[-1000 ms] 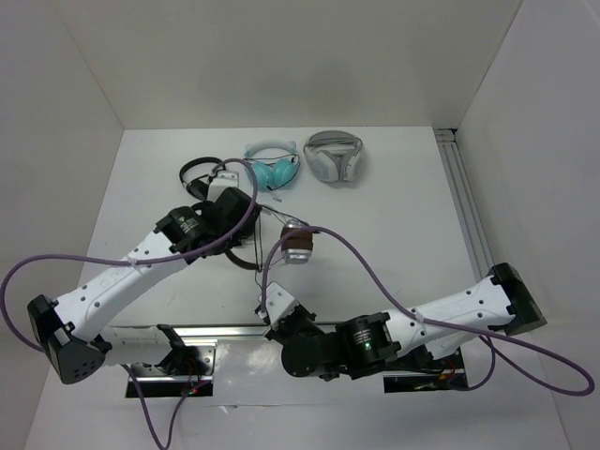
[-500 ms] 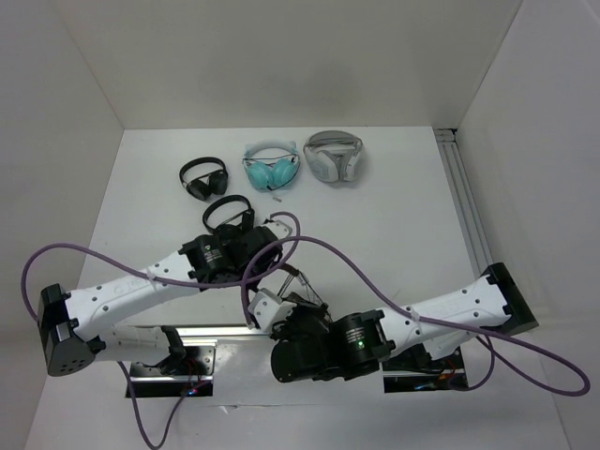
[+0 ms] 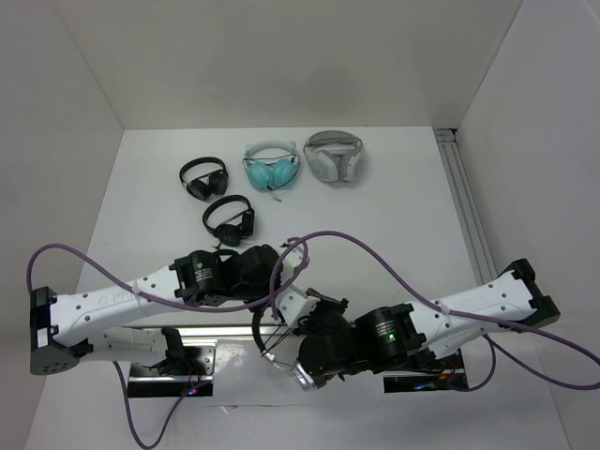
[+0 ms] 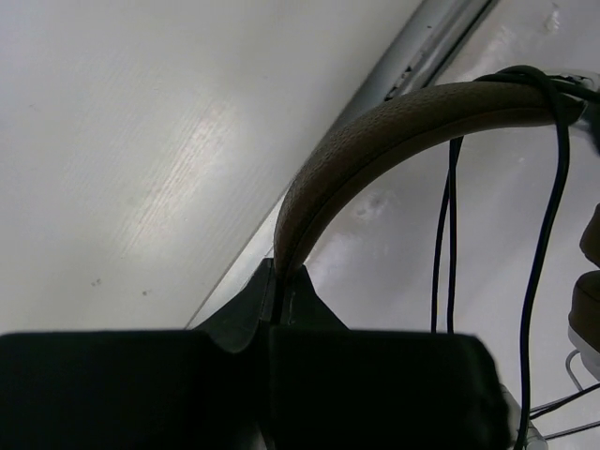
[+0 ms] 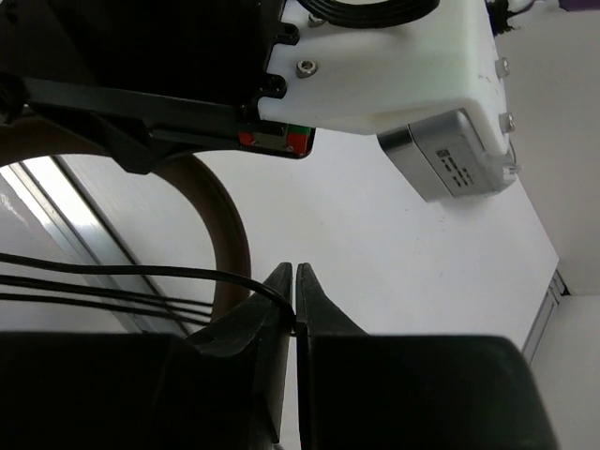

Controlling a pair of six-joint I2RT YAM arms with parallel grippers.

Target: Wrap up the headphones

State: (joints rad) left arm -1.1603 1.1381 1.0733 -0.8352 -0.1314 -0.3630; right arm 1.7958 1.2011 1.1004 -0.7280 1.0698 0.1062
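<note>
At the desk's front edge, the left gripper is clamping the headphones' headband and the right gripper is pinching the cable; winding probably needs steady tension.

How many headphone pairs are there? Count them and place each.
5. Far black pair and near black pair left of centre; teal pair and white-grey pair at the back; brown headphones held at the front.

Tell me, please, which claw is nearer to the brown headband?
Left. The left claw is shut on the headband itself, while the right claw pinches the black cable close beside the band.
</note>
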